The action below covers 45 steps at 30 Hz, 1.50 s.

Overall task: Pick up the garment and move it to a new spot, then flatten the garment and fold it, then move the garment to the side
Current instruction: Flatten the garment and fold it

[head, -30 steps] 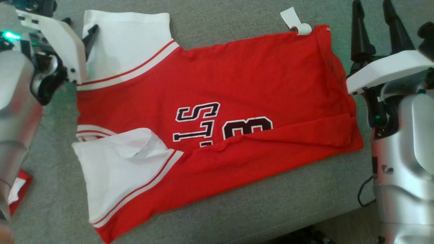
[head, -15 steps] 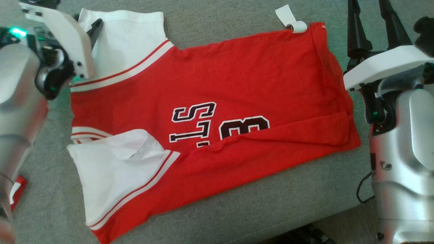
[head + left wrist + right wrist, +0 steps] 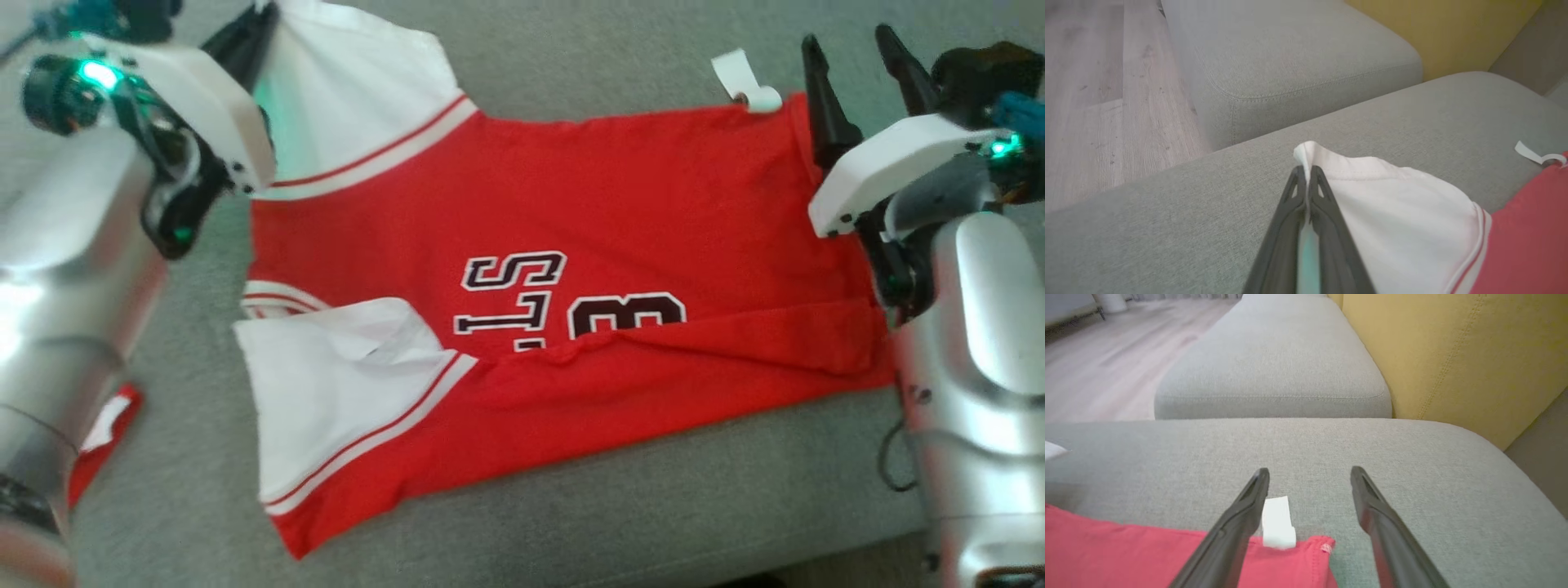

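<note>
Lying flat on a grey woven cushion (image 3: 571,506), the garment (image 3: 571,204) is a soft red jersey with white short sleeves, each set off by a red-and-white striped band. Dark, white-edged block characters are printed across its middle. They are partly covered where the near long edge is folded over in a rumpled strip. The near sleeve (image 3: 326,392) is creased and turned up at one corner. A small white label (image 3: 761,99), curled into a loop, sticks out from the far hem corner onto the cushion. The cushion's fabric is a fine matte weave with rounded, stitched edges. Beyond it in the wrist views are a second grey cushion (image 3: 1298,61), a mustard-yellow upholstered backrest (image 3: 1453,355) and a pale wood-plank floor (image 3: 1094,102).

The left end effector (image 3: 1306,173), two slim dark tapering fingers, is pinched tight on the hem of the far sleeve (image 3: 1392,196), with a peak of white cloth poking out just past the tips. The right end effector (image 3: 1310,471) is spread wide and holds nothing. It hangs at the garment's opposite end, over the far hem corner, with one finger crossing the red cloth just beside the label and the other over bare cushion.
</note>
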Tool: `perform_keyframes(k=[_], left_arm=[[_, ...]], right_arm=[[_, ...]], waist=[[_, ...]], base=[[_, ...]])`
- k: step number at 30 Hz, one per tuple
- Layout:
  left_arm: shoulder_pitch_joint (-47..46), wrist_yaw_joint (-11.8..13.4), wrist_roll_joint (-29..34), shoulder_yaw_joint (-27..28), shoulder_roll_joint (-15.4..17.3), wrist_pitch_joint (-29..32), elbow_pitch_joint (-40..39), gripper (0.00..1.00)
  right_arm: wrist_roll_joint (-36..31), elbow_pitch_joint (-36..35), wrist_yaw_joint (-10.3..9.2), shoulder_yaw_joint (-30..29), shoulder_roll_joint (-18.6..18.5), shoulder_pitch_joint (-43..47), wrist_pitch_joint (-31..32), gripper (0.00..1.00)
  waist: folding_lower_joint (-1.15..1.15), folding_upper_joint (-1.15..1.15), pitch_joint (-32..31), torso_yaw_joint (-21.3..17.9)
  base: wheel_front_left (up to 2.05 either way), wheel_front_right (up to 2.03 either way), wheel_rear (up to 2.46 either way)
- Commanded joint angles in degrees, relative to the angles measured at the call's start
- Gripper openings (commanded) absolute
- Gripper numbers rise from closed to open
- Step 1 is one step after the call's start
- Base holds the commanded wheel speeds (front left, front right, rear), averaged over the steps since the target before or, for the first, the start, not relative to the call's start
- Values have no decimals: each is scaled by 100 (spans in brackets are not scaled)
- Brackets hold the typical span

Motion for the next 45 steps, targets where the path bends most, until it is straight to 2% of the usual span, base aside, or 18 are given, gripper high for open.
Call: perform_keyframes(k=[1, 6, 14, 20, 28, 29, 30, 31, 39, 45], left_arm=[[-38, 11, 30, 190, 190, -227, -142, 0], [313, 11, -15, 76, 141, -567, -500, 0], [646, 49, 8, -85, 160, -666, -1136, 0], [734, 160, 12, -125, 228, -600, -1556, 0], [709, 282, -8, -100, 345, -507, -1827, 0], [707, 290, -11, -99, 354, -499, -1838, 0], [705, 299, -13, -99, 364, -490, -1846, 0], [703, 308, -15, -98, 375, -482, -1848, 0], [636, 429, 9, -28, 478, -537, -1763, 0], [335, 473, 161, 14, 562, -616, -1574, 0]], right_arm=[[-148, -37, 39, 193, -225, -220, 113, 100], [-260, 753, 39, 340, -784, -352, 394, 100], [-12, 1965, 39, 567, -1258, -573, 889, 100], [154, 2532, 39, 706, -1403, -798, 910, 100], [437, 3016, 39, 950, -1416, -1022, 861, 100], [492, 3095, 39, 984, -1408, -1037, 912, 97], [542, 3150, 39, 1024, -1404, -1054, 940, 40], [585, 3189, 39, 1053, -1408, -1078, 941, 0], [968, 3426, 39, 884, -1416, -1321, 824, 0], [1226, 3316, 39, 719, -1360, -1710, 251, 0]], waist=[[0, 0, -245, 246], [0, 0, -456, 573], [0, 0, -511, 885], [0, 0, -452, 1005], [0, 0, -336, 1081], [0, 0, -330, 1083], [0, 0, -326, 1082], [0, 0, -322, 1078], [0, 0, -309, 999], [0, 0, -177, 897]], base=[[0, 0, 0], [0, 0, 0], [0, 0, 0], [0, 0, 0], [0, 0, 0], [0, 0, 0], [0, 0, 0], [0, 0, 0], [0, 0, 0], [0, 0, 0]])
